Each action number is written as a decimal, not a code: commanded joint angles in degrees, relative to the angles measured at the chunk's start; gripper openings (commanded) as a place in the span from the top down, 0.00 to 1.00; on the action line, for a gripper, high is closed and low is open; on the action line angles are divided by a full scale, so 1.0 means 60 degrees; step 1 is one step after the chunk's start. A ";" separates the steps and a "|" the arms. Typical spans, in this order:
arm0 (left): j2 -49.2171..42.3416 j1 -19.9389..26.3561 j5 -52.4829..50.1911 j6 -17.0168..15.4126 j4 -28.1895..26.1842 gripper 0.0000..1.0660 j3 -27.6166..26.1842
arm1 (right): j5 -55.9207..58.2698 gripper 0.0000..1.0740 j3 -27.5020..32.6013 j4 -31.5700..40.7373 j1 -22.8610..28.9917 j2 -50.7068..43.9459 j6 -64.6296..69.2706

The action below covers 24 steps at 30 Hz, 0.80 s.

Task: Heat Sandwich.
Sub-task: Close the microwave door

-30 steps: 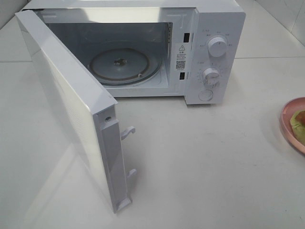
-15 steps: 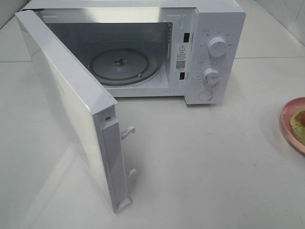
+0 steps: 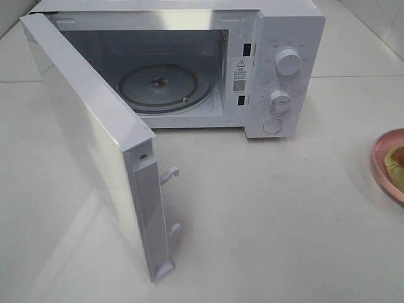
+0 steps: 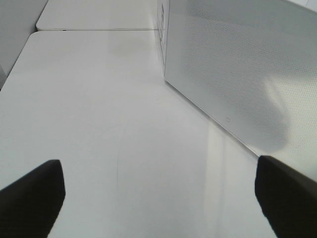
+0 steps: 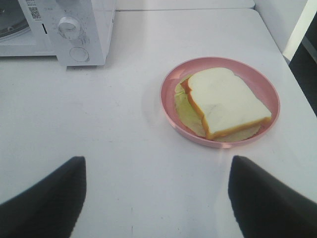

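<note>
1 microwave (image 3: 189,63), 1 plate (image 5: 220,101), 1 sandwich (image 5: 225,101), 2 dials (image 3: 288,62).

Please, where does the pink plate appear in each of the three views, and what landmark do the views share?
Exterior high: the plate is cut off by the right edge, right of the microwave.
Left wrist: not in it; only the microwave door shows.
Right wrist: right of center, holding the sandwich.
Shared landmark: the microwave.

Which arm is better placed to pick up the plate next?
Right. The right gripper is open facing the pink plate with the sandwich; the left gripper faces only the microwave door.
</note>
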 commanded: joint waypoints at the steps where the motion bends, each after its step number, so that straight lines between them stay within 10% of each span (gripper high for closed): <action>1: -0.0267 0.0010 -0.0076 -0.0048 0.0029 0.07 0.0029 | -0.0076 0.29 0.0019 0.0048 -0.0076 -0.0239 -0.0095; 24: 0.0115 0.0010 -0.0267 -0.0086 -0.0067 0.07 -0.0115 | -0.0076 0.29 0.0019 0.0029 -0.0076 -0.0239 -0.0067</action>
